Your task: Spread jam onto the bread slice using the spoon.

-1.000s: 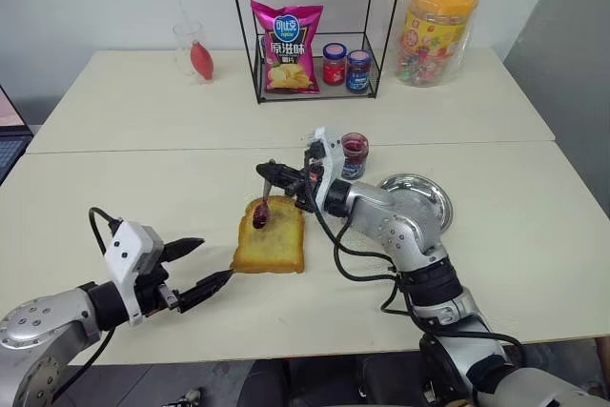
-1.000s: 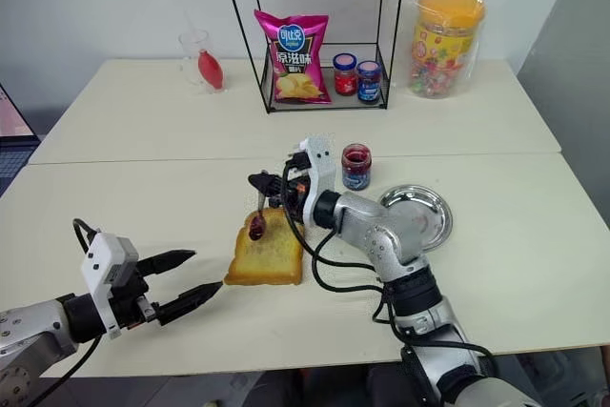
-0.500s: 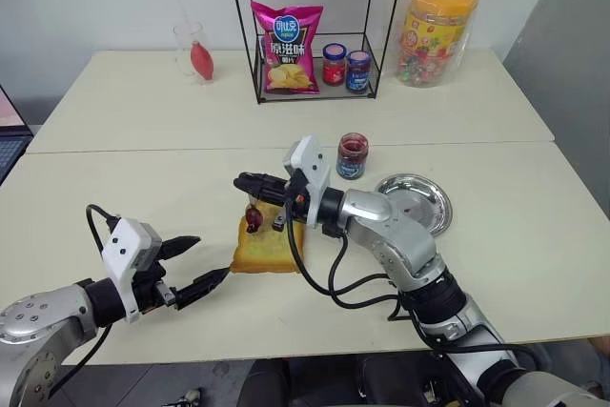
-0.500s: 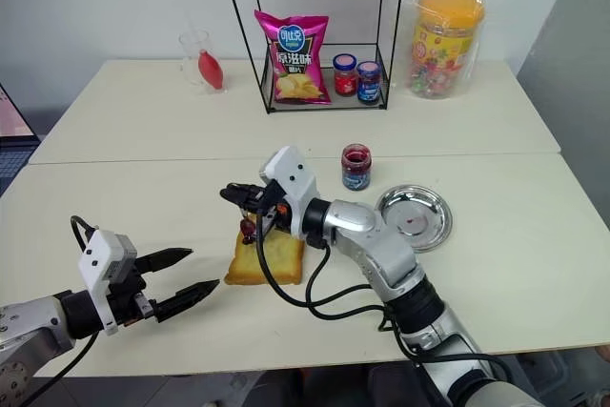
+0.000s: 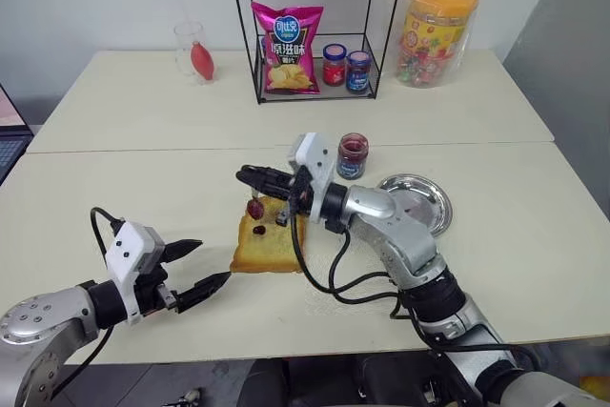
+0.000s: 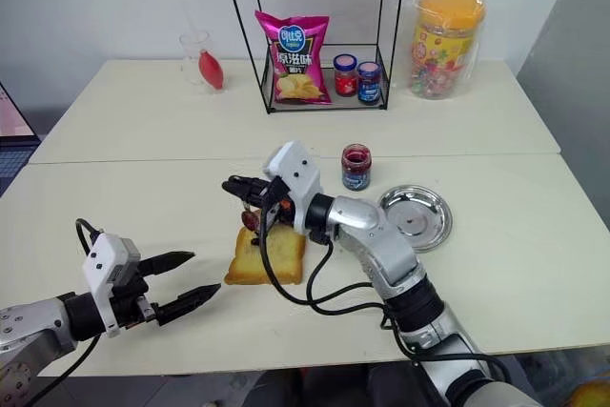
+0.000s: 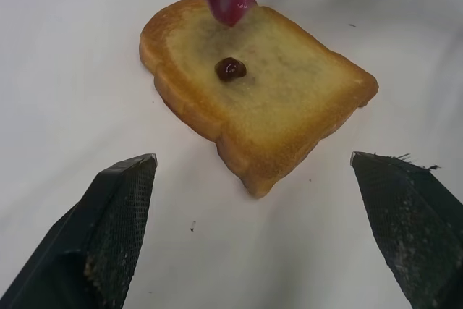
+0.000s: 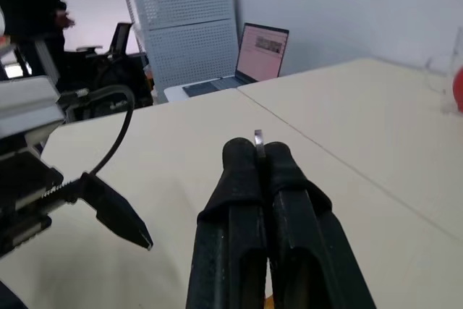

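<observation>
The bread slice point(image 5: 270, 243) lay flat on the cream table point(image 5: 534, 264), a thick square of toast with a golden crust and one small dark blob of jam point(image 7: 231, 69) sitting on its face toward the far edge. Just above that edge hung the spoon point(image 5: 257, 205), bowl down and coated red-purple, not touching the toast.

The right gripper point(image 5: 250, 176) had its two black fingers pressed together on the spoon's thin handle — in the right wrist view a sliver of metal poked out between the fingertips. The gripper pointed roughly level across the table toward the robot's left, over the far side of the bread.

The left gripper point(image 5: 195, 265) rested low near the table's front edge with its fingers spread wide, holding nothing, just short of the bread's near corner.

Behind the right arm stood the open jam jar point(image 5: 353, 155) with its blue label, and beside it a round metal dish point(image 5: 422, 199). Farther back, a wire rack point(image 5: 315, 26) held a pink snack bag point(image 5: 286, 48) and two small capped jars — one red point(image 5: 334, 63), one blue point(image 5: 358, 71).
</observation>
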`<action>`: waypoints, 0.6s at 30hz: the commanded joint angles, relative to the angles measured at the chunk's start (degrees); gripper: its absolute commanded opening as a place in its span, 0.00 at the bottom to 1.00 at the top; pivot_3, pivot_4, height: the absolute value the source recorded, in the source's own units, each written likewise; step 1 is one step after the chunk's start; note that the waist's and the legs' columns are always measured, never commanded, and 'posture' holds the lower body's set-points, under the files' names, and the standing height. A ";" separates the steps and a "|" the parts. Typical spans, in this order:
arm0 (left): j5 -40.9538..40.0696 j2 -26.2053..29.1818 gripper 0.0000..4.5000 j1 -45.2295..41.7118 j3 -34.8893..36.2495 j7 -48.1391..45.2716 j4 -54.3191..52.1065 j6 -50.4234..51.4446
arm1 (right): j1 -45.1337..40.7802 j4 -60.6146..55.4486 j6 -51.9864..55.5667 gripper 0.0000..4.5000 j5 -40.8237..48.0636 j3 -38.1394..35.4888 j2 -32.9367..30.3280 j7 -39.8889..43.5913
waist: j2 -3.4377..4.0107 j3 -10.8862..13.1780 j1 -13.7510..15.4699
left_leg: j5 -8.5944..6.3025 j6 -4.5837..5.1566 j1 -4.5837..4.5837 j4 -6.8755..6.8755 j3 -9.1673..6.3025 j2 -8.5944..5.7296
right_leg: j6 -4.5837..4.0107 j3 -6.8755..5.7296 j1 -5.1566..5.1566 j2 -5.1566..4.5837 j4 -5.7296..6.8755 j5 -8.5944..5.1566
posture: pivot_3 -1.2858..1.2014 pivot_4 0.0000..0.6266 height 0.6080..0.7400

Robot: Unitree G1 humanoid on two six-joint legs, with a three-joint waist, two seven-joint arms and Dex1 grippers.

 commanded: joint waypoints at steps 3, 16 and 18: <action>-0.05 0.45 1.00 -0.83 -0.40 -0.44 -0.66 -1.03 | -0.82 1.15 14.02 0.01 10.37 -8.69 4.54 -4.33 | 0.00 0.00 -0.02 | 0.00 0.00 0.01 0.00 -0.05 0.00 | 0.00 -0.02 0.01 0.00 0.00 0.00 | 0.52 0.24 1.00; -0.26 1.31 1.00 -3.36 -1.52 -0.30 -0.85 0.83 | -2.71 17.44 11.09 0.01 11.61 -17.28 9.99 -10.49 | -0.01 -0.01 -0.18 | 0.00 0.00 0.03 -0.01 0.11 -0.04 | 0.00 -0.03 0.04 0.01 -0.01 0.00 | 0.52 0.24 1.00; -0.17 1.40 1.00 -3.46 -1.63 -0.38 -0.72 0.74 | -3.29 19.09 10.73 0.01 12.17 -17.86 10.14 -11.20 | -0.01 -0.01 -0.17 | 0.00 0.00 0.04 -0.01 0.10 -0.04 | 0.00 -0.03 0.07 0.01 -0.01 0.00 | 0.52 0.24 1.00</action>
